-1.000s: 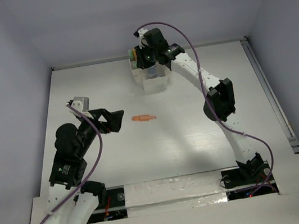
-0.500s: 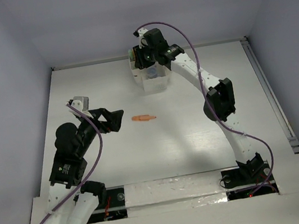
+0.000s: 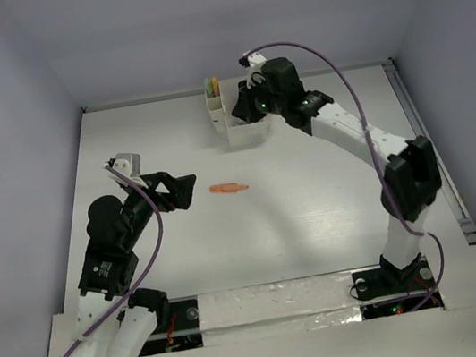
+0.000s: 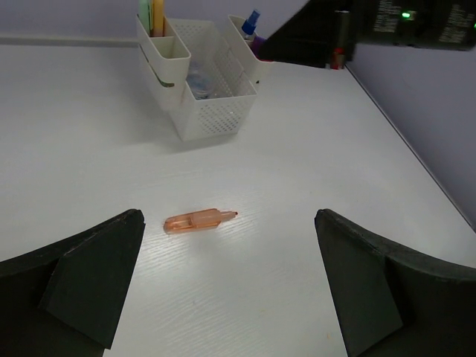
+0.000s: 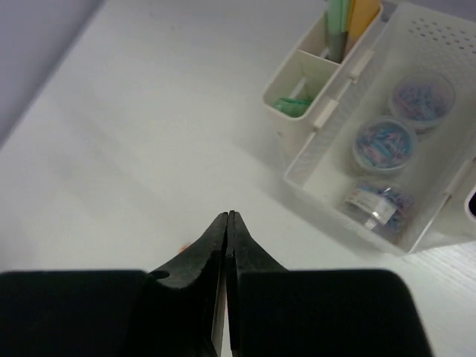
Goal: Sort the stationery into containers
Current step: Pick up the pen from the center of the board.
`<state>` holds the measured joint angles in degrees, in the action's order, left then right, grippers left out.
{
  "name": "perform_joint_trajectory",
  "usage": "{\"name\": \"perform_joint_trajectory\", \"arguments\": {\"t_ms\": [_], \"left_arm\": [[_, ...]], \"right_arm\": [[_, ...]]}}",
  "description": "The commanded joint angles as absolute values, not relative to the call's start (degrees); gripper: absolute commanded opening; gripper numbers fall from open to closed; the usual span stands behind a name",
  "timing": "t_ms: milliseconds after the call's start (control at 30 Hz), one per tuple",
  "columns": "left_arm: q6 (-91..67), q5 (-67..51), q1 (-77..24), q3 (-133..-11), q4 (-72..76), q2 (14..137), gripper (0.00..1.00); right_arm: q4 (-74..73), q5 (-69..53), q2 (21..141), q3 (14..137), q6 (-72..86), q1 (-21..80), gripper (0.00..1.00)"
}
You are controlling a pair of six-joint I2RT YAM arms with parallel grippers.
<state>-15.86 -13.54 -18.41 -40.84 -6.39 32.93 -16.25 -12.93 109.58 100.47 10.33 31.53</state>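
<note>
A slim translucent orange marker [image 4: 199,221] lies on the white bench [image 3: 316,211] just ahead of the released left gripper [image 3: 181,190]. The right gripper [image 5: 227,219], clenched empty, hovers beside the white perforated plastic organizer [image 4: 212,119].

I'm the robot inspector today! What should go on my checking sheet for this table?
Surface: white table, no spills seen.
Job's things: one orange marker lies loose on the table. The organizer at the far side holds three tubs, a blue-capped bottle and upright markers in a side pocket.
Clutter: nothing seen.
Grippers: left gripper open and empty, facing the orange marker. Right gripper shut and empty, hovering by the organizer.
Cables: purple cables loop along both arms, touching nothing on the table.
Surroundings: plain walls on three sides, and a rail along the right edge.
</note>
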Motion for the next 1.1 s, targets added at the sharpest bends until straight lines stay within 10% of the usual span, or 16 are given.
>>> {"name": "perform_joint_trajectory", "arguments": {"t_ms": [0,167,300,367,867,1067], "left_arm": [[-15.6,-14.2,-17.7,-40.6,-3.5,32.7,0.99],[-15.6,-14.0,-17.7,-40.7,-3.6,33.2,0.99],[-15.6,-13.4,-17.7,-40.6,-3.8,32.3,0.99],[-15.6,-13.1,-17.7,-40.6,-4.0,31.9,0.99],[-15.8,-12.6,-17.1,-40.5,-3.9,31.1,0.99],[-15.8,-11.7,-17.1,-40.8,-4.7,31.6,0.99]], "right_arm": [[-3.1,-19.1,99.3,88.1,15.6,33.6,0.00],[-2.6,-19.2,95.5,74.9,17.6,37.5,0.14],[-2.6,-18.4,97.0,70.2,19.1,41.8,0.61],[-1.7,-17.8,98.3,68.6,20.3,43.0,0.68],[-15.5,-19.1,111.3,84.0,-3.5,45.1,0.52],[-26.5,-18.7,120.0,98.3,-14.7,45.1,0.65]]}}
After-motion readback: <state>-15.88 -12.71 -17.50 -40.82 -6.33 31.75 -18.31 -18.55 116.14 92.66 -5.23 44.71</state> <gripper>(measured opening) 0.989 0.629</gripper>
